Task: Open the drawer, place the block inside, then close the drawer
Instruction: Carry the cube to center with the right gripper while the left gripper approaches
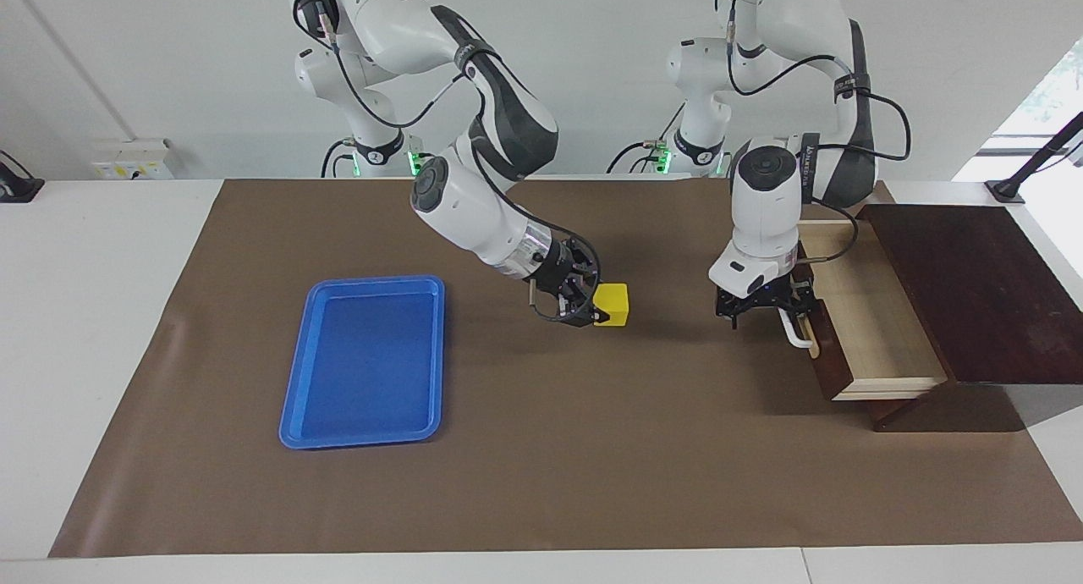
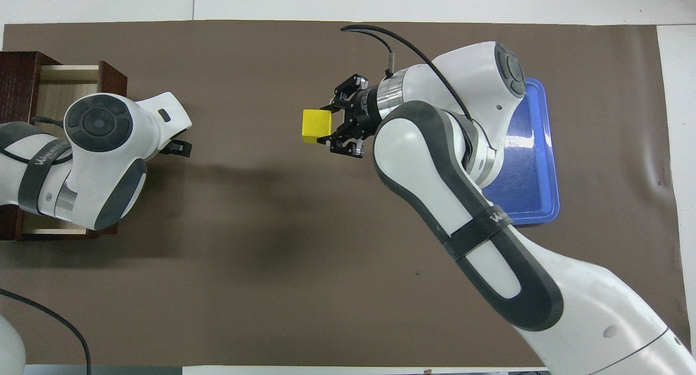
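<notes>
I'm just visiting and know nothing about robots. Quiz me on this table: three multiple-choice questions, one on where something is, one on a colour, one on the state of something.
1. Where is the block?
A. Lying in the tray
B. Held by the right gripper above the brown mat
C. Inside the drawer

2. What colour is the tray?
A. Blue
B. Red
C. Green

3. What state is the drawer in?
A. Shut flush
B. Taken out of its box
C. Pulled partly open

Answers:
1 B: the right gripper grips the yellow block between the tray and the drawer.
2 A: the tray is plainly blue.
3 C: the drawer shows its pale interior, with the left gripper at its white handle.
</notes>
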Action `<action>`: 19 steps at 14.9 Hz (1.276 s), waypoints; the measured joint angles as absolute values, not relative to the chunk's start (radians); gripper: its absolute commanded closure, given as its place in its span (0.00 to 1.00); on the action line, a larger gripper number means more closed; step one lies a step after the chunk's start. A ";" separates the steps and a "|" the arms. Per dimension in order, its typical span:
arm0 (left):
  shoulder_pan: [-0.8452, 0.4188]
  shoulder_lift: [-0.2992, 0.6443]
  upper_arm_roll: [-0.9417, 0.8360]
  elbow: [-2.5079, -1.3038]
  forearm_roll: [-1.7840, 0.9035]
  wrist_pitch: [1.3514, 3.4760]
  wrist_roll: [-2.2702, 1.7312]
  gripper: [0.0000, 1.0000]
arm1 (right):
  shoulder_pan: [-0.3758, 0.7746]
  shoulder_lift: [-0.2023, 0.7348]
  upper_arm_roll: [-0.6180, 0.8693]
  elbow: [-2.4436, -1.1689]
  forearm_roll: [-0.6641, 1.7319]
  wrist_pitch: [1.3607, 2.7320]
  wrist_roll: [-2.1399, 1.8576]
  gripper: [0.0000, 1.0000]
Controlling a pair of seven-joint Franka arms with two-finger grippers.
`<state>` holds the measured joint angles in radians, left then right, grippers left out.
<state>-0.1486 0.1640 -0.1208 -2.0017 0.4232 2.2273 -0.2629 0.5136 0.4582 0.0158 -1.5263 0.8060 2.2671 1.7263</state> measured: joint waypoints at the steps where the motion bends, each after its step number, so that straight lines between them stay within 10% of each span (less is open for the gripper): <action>1: -0.149 0.164 -0.120 -2.001 0.420 2.227 -0.264 0.00 | 0.523 0.461 0.016 -1.526 0.806 2.279 1.726 1.00; 10: -0.154 0.164 -0.123 -1.789 0.202 1.976 -0.322 0.00 | 0.534 0.470 0.015 -1.523 0.806 2.286 1.726 1.00; 19: -0.245 0.164 -0.130 -1.723 0.013 1.921 -1.284 0.00 | 0.535 0.470 0.015 -1.523 0.805 2.286 1.726 1.00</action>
<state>-0.2454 0.1636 -0.1297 -1.7227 0.0135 1.9210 -1.2845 0.5352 0.4704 0.0154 -1.5231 0.8049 2.2857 1.7265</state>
